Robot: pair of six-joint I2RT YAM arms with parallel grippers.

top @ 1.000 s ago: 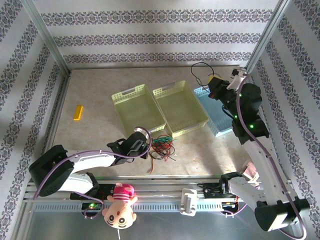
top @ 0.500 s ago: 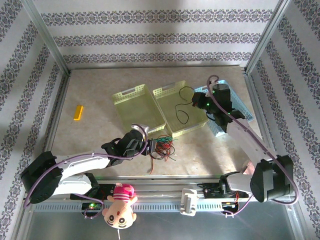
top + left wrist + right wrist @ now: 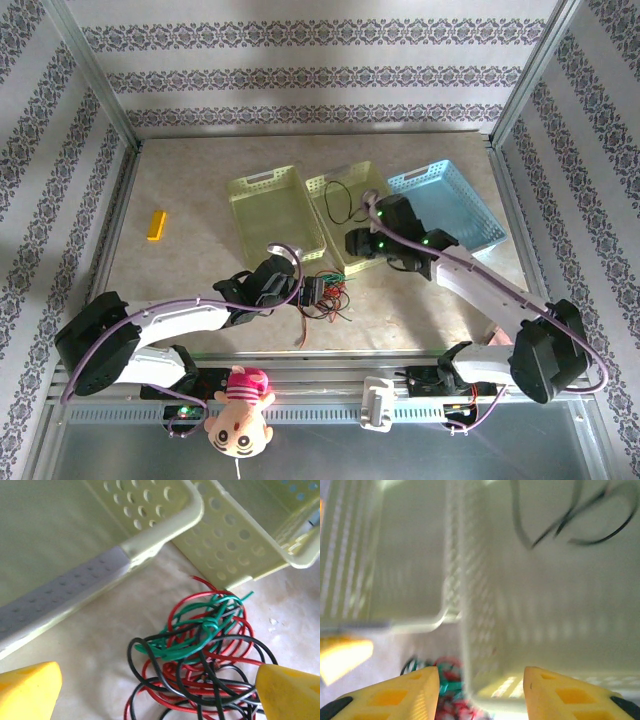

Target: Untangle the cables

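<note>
A tangle of red, green and black cables (image 3: 325,295) lies on the table just in front of the yellow baskets. In the left wrist view the tangle (image 3: 205,655) sits between my left gripper's yellow fingers (image 3: 30,690), which stand wide apart around it. My left gripper (image 3: 308,290) is open at the tangle's left edge. A single black cable (image 3: 345,200) lies loose inside the middle yellow basket (image 3: 395,245); the right wrist view shows that cable (image 3: 570,522) too. My right gripper (image 3: 352,243) hangs open over that basket's near wall (image 3: 475,630), nothing held, with the tangle (image 3: 440,680) blurred below.
A second yellow basket (image 3: 240,190) stands left of the middle one and a blue basket (image 3: 480,205) to its right. A yellow block (image 3: 156,225) lies far left. A doll (image 3: 240,410) hangs on the front rail.
My right arm swung from the back right corner across to the middle yellow basket; the black cable it carried now lies loose in that basket. My left gripper edged up to the tangle.
</note>
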